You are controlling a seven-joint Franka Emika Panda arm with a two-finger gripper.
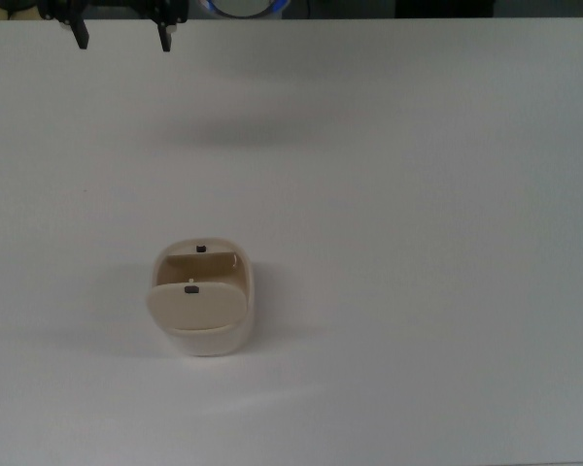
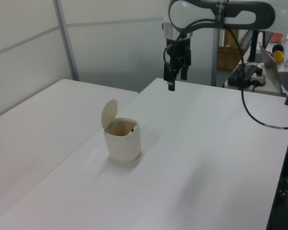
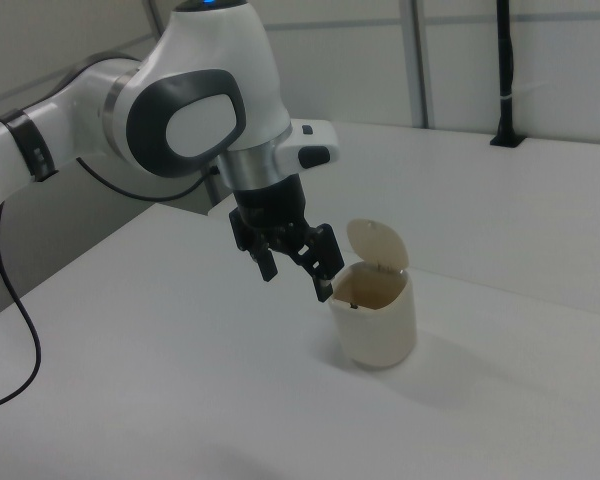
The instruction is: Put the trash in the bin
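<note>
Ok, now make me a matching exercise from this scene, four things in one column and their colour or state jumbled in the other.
Things:
1. bin lid
2. gripper
3. table
4. cable

Colour or state:
A. thin, black, hanging in a curve
B. cream, flipped up
C. plain white, flat
D. open, holding nothing

Pairs: 1-B, 2-D, 3-C, 4-A
</note>
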